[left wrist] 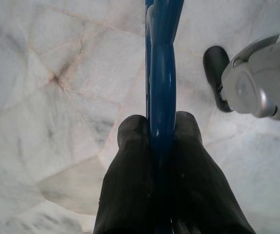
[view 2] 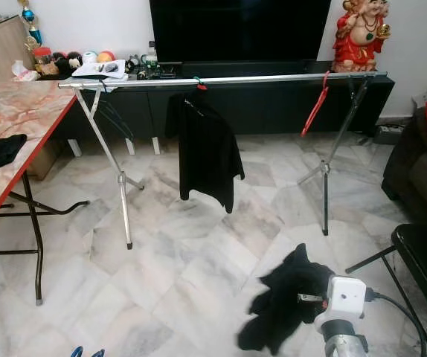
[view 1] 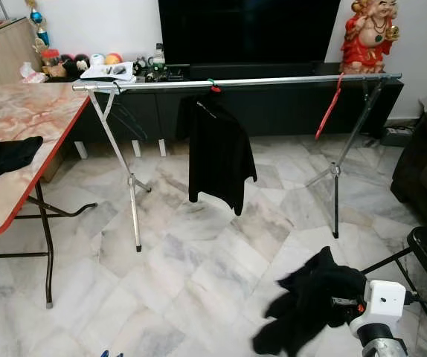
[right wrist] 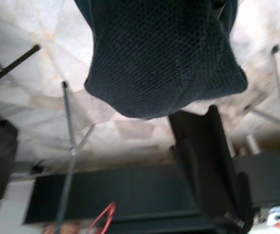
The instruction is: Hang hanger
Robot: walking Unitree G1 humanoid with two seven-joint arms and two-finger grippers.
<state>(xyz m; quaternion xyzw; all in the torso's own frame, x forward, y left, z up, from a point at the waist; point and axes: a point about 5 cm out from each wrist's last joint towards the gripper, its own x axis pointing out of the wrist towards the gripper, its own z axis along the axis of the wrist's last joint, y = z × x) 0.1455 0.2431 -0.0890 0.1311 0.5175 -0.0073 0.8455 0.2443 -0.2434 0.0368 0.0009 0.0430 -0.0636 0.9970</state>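
Left gripper clamps blue hanger; right gripper grips black garment; no legible writing.

A living room in a home, with a pale marble floor. A large dark television stands on a low black cabinet against the wall, beside a red figurine and a clutter of ornaments. A metal drying rack carries a black shirt and a red hanger. A folding table stands at left, a dark sofa at right.
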